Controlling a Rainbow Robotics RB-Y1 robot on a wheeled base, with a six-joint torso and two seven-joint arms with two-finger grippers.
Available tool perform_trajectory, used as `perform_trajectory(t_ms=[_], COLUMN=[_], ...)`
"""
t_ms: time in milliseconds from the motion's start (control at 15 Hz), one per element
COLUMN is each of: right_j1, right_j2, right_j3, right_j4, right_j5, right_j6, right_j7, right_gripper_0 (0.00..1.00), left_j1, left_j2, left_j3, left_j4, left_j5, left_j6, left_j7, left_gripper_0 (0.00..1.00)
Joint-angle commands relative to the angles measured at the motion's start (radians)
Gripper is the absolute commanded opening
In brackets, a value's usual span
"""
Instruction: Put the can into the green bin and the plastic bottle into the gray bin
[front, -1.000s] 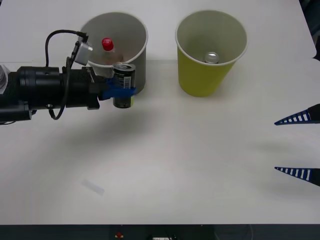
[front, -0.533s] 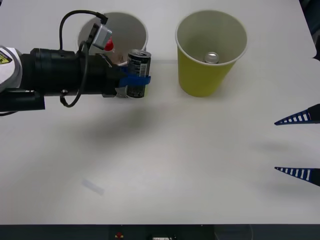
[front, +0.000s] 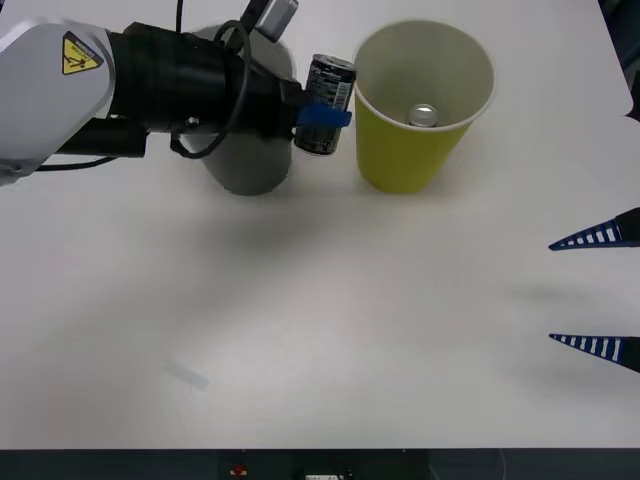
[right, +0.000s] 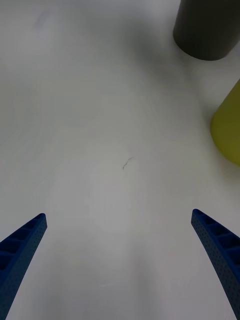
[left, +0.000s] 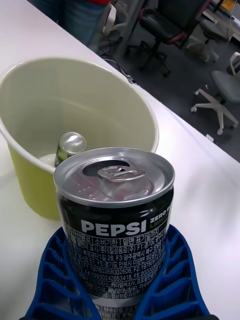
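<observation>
White table (front: 330, 330); office chairs (left: 172, 20) behind (left jaws pinch black can (front: 328, 90), right spread).

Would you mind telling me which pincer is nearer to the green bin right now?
The left pincer is nearer: it holds a black can right beside the green bin, by its rim. The right pincer waits open at the table's right edge, well away from it.

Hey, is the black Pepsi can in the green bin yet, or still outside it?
Outside. The left claw holds the Pepsi can upright beside the green bin, just short of its rim.
</observation>
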Motion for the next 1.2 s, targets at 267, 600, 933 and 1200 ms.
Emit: perform_trajectory(t_ms=[267, 600, 933, 1200], right_j1=[0.000, 0.000, 0.000, 0.000], right_j2=[0.000, 0.000, 0.000, 0.000], right_j3=[0.000, 0.000, 0.000, 0.000], right_j4=[0.000, 0.000, 0.000, 0.000], right_j5=[0.000, 0.000, 0.000, 0.000], right_j6=[0.000, 0.000, 0.000, 0.000], right_j7=[0.000, 0.000, 0.000, 0.000], right_gripper_0=[1.00, 1.00, 1.00, 1.00], left_j1=[-0.210, -0.340, -0.411, -0.411], left_j2=[-0.160, -0.302, -0.437, -0.451], left_j3=[0.001, 0.001, 0.001, 0.001], left_j4=[0.198, 0.342, 0.480, 0.491], left_j5=[-0.130, -0.299, -0.447, -0.460], left_j6=[-0.127, -0.185, -0.148, -0.139], left_j7=[0.051, 0.060, 0.062, 0.062], left_gripper_0=[0.00, 0.00, 0.00, 0.22])
